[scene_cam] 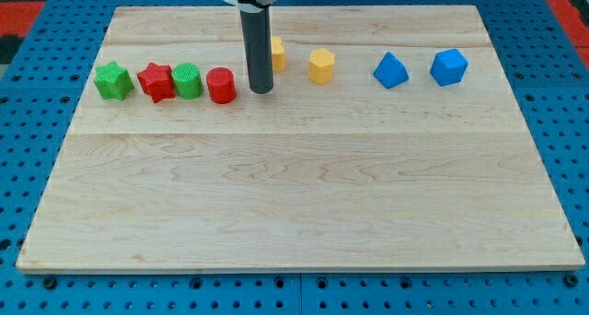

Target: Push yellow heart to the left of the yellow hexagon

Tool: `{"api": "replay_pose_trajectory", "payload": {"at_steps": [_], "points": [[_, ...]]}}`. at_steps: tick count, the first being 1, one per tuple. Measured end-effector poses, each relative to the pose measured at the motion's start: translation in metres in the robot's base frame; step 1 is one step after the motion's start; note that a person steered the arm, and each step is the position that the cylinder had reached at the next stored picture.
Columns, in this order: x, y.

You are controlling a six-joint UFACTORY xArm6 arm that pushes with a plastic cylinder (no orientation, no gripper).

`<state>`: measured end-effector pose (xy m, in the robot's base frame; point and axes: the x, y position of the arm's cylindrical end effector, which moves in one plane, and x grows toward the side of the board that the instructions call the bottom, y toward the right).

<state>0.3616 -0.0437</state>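
The yellow heart (277, 53) lies near the view's top centre, partly hidden behind the dark rod. The yellow hexagon (320, 65) sits a short way to its right, apart from it. My tip (261, 89) rests on the board just below and left of the heart, between it and the red cylinder (221, 86). I cannot tell if the rod touches the heart.
A green star (113, 80), red star (156, 81) and green cylinder (188, 80) form a row left of the red cylinder. Two blue blocks (390, 71) (448, 66) lie at the view's upper right. The wooden board (294, 214) sits on a blue pegboard.
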Motion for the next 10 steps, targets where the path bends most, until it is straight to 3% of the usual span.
{"api": "replay_pose_trajectory", "payload": {"at_steps": [3,4,6,8,10], "points": [[-0.058,-0.027],[-0.091,-0.085],[-0.112,0.003],[-0.077,0.009],[-0.103,0.011]]}}
